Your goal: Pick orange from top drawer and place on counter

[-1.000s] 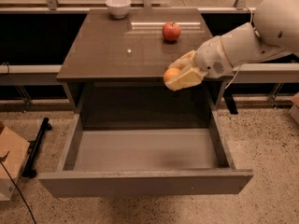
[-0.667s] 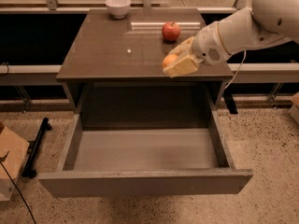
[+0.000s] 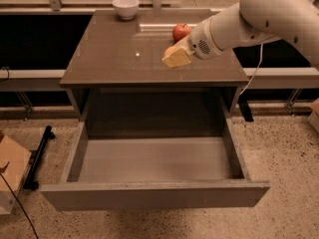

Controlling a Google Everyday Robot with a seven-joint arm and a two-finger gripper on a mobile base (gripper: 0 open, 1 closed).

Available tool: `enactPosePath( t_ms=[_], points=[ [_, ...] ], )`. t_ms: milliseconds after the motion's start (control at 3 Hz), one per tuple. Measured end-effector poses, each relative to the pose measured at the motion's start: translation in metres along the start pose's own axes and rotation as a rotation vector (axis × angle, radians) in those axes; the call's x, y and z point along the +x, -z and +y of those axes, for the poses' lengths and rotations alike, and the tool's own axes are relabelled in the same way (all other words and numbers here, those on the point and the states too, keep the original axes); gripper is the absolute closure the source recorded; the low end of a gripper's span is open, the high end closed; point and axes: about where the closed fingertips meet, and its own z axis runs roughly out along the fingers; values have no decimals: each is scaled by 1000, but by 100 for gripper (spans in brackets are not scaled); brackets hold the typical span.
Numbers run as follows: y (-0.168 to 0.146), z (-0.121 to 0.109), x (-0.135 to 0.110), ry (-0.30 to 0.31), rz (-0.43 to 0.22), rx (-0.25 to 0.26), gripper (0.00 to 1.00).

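Observation:
My gripper point(image 3: 174, 56) is over the right half of the counter point(image 3: 114, 54), with its cream fingers point(image 3: 178, 59) shut on the orange point(image 3: 169, 51). Only a small part of the orange shows behind the fingers. It is held over the counter top; I cannot tell if it touches. The top drawer point(image 3: 149, 193) stands pulled fully open below, and its grey bottom holds nothing. The white arm reaches in from the upper right.
A red apple point(image 3: 181, 31) sits on the counter just behind the gripper. A white bowl point(image 3: 125, 7) stands at the counter's back edge. A cardboard box point(image 3: 10, 176) and a black bar point(image 3: 39, 156) lie on the floor at left.
The gripper has moved up and to the left with the orange, from off the counter's right front corner to over the counter near the apple.

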Motion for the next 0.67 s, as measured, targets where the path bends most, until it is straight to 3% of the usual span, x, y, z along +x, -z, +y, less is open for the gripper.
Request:
enactPosePath(
  t_ms=[333,667],
  points=[
    [-38,-16,11,-130,3,-3,100],
    [-65,-24,23,-197,18,-16,100]
  ],
)
